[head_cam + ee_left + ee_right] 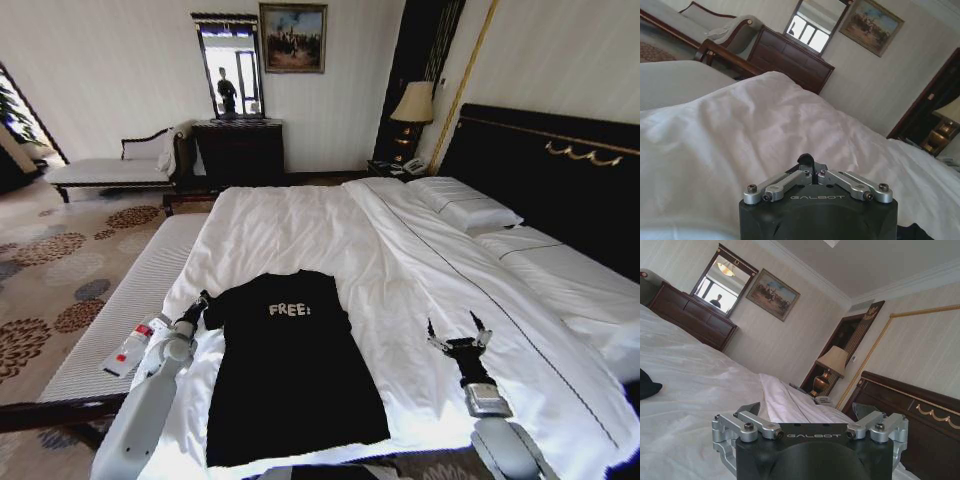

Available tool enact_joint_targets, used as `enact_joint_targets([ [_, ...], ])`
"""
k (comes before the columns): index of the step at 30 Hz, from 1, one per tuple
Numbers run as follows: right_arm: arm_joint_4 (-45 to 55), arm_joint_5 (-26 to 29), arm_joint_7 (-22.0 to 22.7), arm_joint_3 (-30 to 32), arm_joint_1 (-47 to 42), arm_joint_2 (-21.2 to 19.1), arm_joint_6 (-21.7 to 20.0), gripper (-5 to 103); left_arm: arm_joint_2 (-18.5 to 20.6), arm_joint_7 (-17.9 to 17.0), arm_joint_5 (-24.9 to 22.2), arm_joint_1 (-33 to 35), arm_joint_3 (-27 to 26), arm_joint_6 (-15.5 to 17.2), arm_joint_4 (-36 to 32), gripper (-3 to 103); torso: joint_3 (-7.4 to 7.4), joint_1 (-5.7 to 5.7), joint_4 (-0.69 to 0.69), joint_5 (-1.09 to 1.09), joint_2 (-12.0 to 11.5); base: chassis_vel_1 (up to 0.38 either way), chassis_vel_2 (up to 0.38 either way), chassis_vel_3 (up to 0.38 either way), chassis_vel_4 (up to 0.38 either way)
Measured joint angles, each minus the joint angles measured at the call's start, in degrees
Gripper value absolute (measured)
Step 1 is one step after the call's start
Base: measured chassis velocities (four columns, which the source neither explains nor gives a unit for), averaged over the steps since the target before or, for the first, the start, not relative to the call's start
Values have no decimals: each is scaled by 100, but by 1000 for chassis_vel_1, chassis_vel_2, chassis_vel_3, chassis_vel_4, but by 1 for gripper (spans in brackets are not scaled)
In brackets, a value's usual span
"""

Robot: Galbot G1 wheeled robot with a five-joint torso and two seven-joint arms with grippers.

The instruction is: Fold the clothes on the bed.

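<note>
Sleeve fold on the bed [330, 225]

Our left claw [198, 305] looks clenched on the T-shirt [290, 370] sleeve; right claw [459, 332] released. We should carry the sleeve inward, low and flat.

Black T-shirt [290, 380] flat on bed [400, 250]

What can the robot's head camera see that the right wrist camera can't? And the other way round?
Head view: the white FREE! lettering on the T-shirt, the left gripper at its sleeve, and the striped bench.

Right wrist view: the ceiling, and the right gripper close up, its fingers open.

Both: the bed, lamp, painting, mirror, headboard and the right gripper.
</note>
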Motion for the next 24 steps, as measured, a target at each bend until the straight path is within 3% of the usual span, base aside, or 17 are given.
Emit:
enact_joint_targets([
  [3, -22, 14, -1, 1, 7, -37, 19, 100, 65, 0, 537, -99, 510, -12, -147, 0, 0, 0, 0, 0, 0, 0, 0, 0, 0],
  [7, -25, 39, -1, 3, 35, -58, 25, 100, 101, 5, 861, -147, 948, -39, -136, 0, 0, 0, 0, -1, 0, 0, 0, 0, 0],
  [24, -24, -38, -66, -54, 22, 98, 98, 100, -159, -308, 1186, -708, 1939, -147, 530, 0, 0, 0, 0, -1, 0, 0, 0, 0, 0],
])
